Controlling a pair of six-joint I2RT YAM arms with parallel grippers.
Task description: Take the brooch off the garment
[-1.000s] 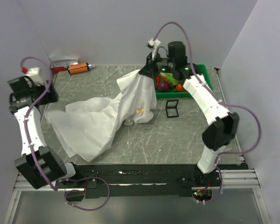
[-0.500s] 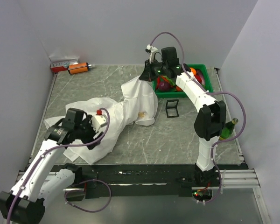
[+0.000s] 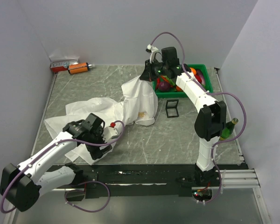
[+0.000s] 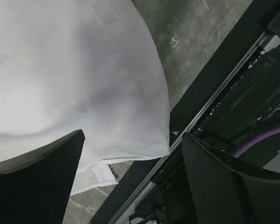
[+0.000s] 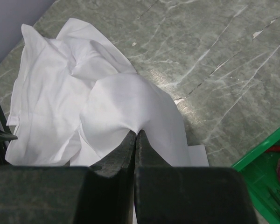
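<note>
1. Two arms at work on one grey marbled counter (image 3: pixel 177 135).
2. One white shirt (image 3: pixel 93 112), crumpled. Most of it is spread flat over the left half of the counter, and one part is drawn up in a peak at the far middle.
3. One brooch (image 3: pixel 141 112), small and gold-tan. It is pinned on the hanging fold of the shirt, below the lifted peak and just left of the black stand. Neither end effector touches it, and it does not show in either wrist view.
4. Right end effector (image 3: pixel 147 74): its fingers (image 5: pixel 129 144) are pressed together on a pinch of shirt cloth (image 5: pixel 51 93), holding that part above the counter (image 5: pixel 224 56).
5. Left end effector (image 3: pixel 100 147): low over the near hem of the shirt (image 4: pixel 74 70), at the counter's near edge beside the black rail (image 4: pixel 233 84). Its fingers (image 4: pixel 37 177) are spread wide and grip nothing.
6. One green bin (image 3: pixel 203 70), far right, holding coloured produce.
7. One small black stand (image 3: pixel 172 108), upright, between the shirt and the bin.
8. One orange item (image 3: pixel 78 68) and one red-and-white box (image 3: pixel 60 64), far left corner.
9. One green bottle (image 3: pixel 227 128), right edge, partly hidden by the right arm.
</note>
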